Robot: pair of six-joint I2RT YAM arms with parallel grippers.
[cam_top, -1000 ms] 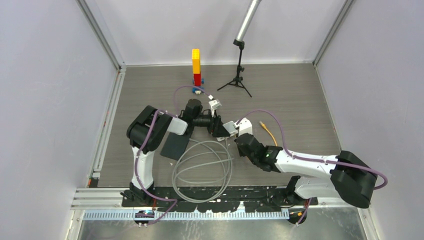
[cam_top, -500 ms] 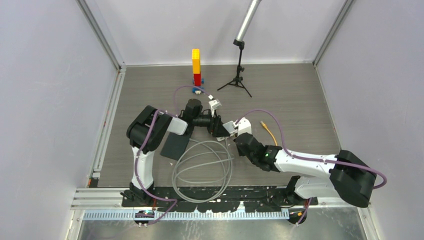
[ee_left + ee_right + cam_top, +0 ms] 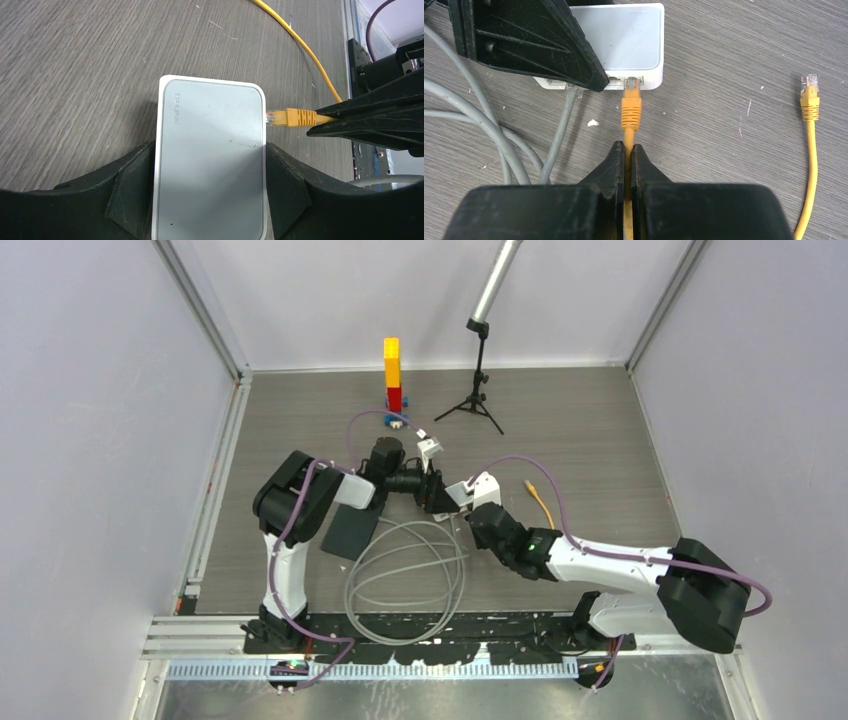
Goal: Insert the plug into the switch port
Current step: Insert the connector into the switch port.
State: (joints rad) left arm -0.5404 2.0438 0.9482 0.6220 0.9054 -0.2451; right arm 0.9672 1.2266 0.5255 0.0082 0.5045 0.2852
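The white switch box [image 3: 210, 150] lies flat on the table, and my left gripper [image 3: 210, 175] is shut on it, one finger on each long side. My right gripper [image 3: 626, 150] is shut on the yellow cable just behind the yellow plug [image 3: 631, 107]. The plug's clear tip sits at the mouth of the switch port [image 3: 632, 81] on the box's side; its yellow boot is still outside. From above, both grippers meet at the box [image 3: 462, 493] in mid-table.
A grey cable [image 3: 569, 100] is plugged in beside that port, and its coil [image 3: 405, 570] lies in front. The yellow cable's free plug [image 3: 810, 95] lies to the right. A black pad [image 3: 350, 532], a block tower [image 3: 393, 375] and a tripod [image 3: 478, 380] stand around.
My right gripper has shifted slightly left toward the switch box with the plug. The left gripper and the box have not moved.
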